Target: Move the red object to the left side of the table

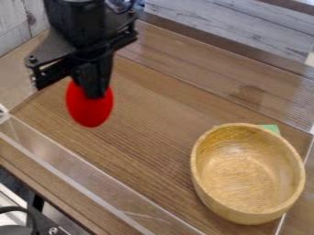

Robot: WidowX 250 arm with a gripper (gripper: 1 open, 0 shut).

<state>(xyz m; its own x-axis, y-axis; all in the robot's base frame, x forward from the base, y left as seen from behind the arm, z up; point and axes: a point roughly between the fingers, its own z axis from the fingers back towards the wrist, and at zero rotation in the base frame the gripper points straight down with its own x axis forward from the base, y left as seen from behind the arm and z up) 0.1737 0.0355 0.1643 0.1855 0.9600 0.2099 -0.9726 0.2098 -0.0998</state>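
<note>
Up at the left we see the black arm (81,16) reaching down from the top edge. It points nearly straight down at the table (166,96). Low on it a wide black bar (51,62) sticks out to both sides. The bar sits tilted, with its left end lower than its right end. Under the bar is the gripper (92,89). Its fingers (94,81) are dark and close together, and they pinch the top of the red toy (88,108). So the hand is closed on the toy. The red toy is oval and dull. It hangs under the fingers over the left part of the table, near the front wall. We think it is up off the wood, but we cannot tell how high. We cannot see its leaf, for the fingers hide the top.

The table is brown wood with long lines in it. Clear walls (86,179) stand along its edges, and light shines on them. At the right, near the front, sits a round bowl (211,138) of pale wood. It stands upright and is well apart from the toy. Just behind the bowl a small green thing (269,129) peeks out; we cannot tell what it is. Behind the table, at the top right, we see pale planks (245,23).
</note>
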